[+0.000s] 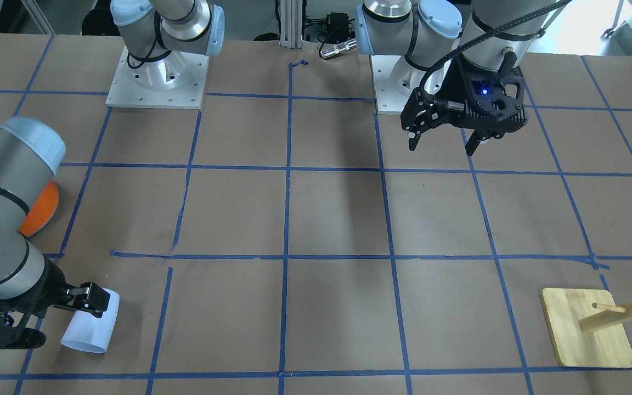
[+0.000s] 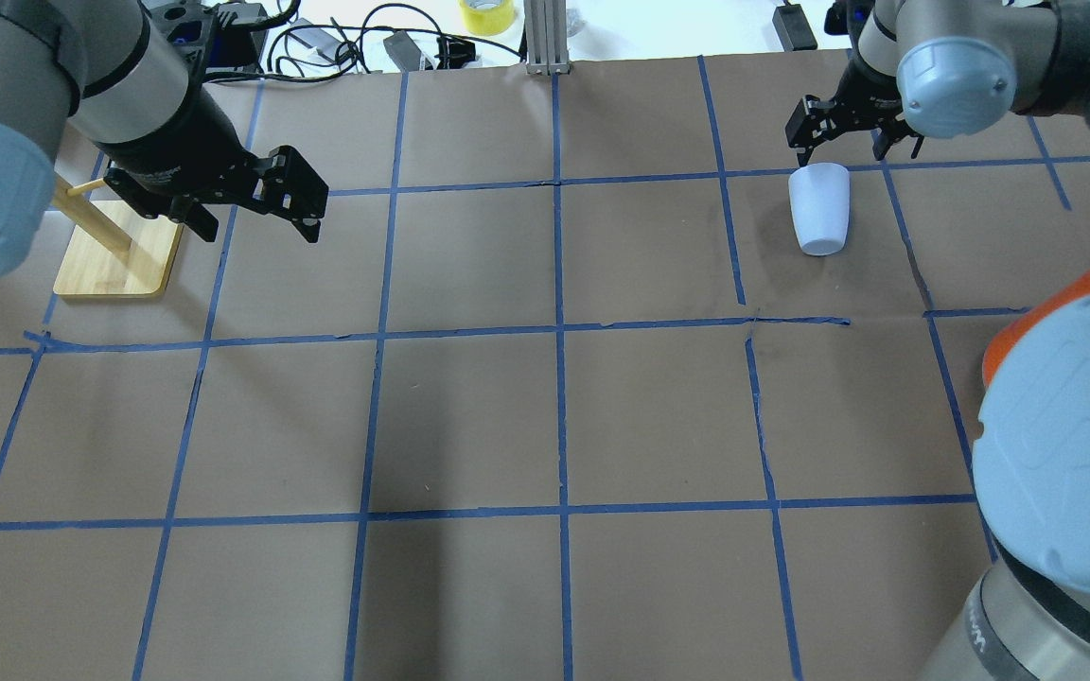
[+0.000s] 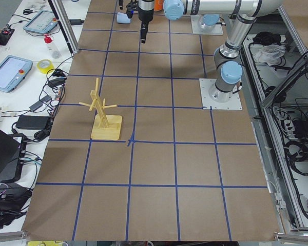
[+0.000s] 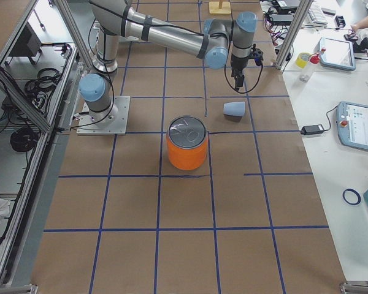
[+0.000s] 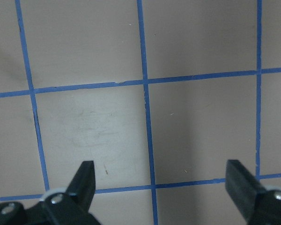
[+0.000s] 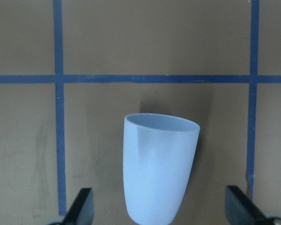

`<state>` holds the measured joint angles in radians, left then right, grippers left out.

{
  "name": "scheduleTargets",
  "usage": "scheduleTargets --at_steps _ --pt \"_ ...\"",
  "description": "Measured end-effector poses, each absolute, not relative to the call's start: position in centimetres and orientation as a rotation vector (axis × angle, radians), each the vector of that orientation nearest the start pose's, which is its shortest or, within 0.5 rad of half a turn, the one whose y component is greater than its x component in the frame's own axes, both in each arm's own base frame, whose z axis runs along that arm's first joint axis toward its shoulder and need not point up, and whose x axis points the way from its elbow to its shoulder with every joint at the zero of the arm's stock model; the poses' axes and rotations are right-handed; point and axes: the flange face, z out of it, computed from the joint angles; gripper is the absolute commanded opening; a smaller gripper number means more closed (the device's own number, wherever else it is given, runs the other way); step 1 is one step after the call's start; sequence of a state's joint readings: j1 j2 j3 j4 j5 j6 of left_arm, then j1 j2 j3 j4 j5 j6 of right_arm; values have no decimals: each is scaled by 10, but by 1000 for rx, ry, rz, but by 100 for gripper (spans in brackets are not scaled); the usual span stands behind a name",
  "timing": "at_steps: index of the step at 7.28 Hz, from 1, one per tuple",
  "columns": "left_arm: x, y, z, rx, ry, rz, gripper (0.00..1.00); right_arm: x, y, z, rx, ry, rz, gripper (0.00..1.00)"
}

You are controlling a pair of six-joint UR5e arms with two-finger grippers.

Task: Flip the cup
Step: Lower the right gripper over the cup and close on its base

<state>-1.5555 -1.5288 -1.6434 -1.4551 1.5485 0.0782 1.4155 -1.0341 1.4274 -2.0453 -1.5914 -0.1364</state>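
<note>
The pale blue-white cup (image 2: 819, 208) lies on its side on the brown table, rim toward the far edge. It also shows in the front view (image 1: 91, 328), the right side view (image 4: 234, 109) and the right wrist view (image 6: 159, 168). My right gripper (image 2: 852, 151) is open and hangs just above the cup's rim end without touching it; its fingers (image 6: 82, 208) stand either side of the cup in the wrist view. My left gripper (image 2: 256, 222) is open and empty, high over bare table (image 5: 161, 187), far from the cup.
A large orange can with a silver top (image 4: 187, 152) stands nearer the robot than the cup, partly behind my right arm (image 1: 39, 214). A wooden peg stand (image 2: 114, 260) sits at the far left, well away from my left gripper. Blue tape lines grid the table.
</note>
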Motion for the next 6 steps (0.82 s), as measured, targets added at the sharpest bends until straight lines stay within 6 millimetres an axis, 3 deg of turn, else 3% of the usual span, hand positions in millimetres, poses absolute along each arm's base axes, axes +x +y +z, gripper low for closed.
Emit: scheduleTargets --at_steps 2,6 --pt "-128 -485 484 101 3156 -135 100 21 -713 240 193 3166 -110 100" --pt "-128 -485 483 101 3155 -138 100 19 -722 199 234 3161 -69 100"
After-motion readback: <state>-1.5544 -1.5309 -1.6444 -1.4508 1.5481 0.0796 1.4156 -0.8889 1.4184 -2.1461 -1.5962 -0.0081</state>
